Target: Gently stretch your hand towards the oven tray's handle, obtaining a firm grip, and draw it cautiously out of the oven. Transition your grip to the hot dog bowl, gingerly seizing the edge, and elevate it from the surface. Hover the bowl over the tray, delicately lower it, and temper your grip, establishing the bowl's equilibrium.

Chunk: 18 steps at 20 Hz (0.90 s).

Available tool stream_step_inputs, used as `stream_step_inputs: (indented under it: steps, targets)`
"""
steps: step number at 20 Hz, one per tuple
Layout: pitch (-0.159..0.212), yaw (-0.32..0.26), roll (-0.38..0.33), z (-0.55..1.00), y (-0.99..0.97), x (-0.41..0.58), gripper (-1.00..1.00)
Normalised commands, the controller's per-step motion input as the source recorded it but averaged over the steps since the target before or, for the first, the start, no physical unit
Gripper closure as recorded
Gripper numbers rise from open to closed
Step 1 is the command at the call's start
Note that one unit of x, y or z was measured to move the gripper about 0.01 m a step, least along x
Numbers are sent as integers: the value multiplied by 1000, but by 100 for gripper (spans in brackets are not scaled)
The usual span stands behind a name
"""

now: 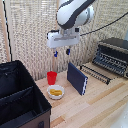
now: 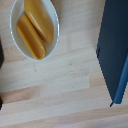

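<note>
The hot dog bowl (image 1: 55, 92), small and white with a yellow-orange hot dog in it, sits on the wooden table near the front. In the wrist view the hot dog bowl (image 2: 34, 27) fills one corner. My gripper (image 1: 61, 52) hangs high above the table, over the red cup and the bowl, open, with nothing between its blue-tipped fingers (image 1: 55, 53). At the exterior view's right stands the oven (image 1: 115, 50). Its dark wire tray (image 1: 100, 74) juts out over the table, the handle (image 1: 93, 74) being the thin bar along its front edge.
A red cup (image 1: 52, 77) stands just behind the bowl. A dark blue book (image 1: 77, 78) stands upright between the bowl and the tray; the book (image 2: 114, 50) also shows in the wrist view. A large black fabric bin (image 1: 20, 97) fills the exterior view's lower left.
</note>
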Motion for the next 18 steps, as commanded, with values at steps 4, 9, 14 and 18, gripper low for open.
stream_step_inputs:
  steps: [4, 9, 14, 18]
  targets:
    - [2, 2, -298, 79, -4, 119, -100]
    - [-22, 55, -346, 22, -255, 81, -100]
    - [-60, 85, -327, 0, -289, 38, -100]
    - [-85, 129, -289, 0, -310, -1, -100]
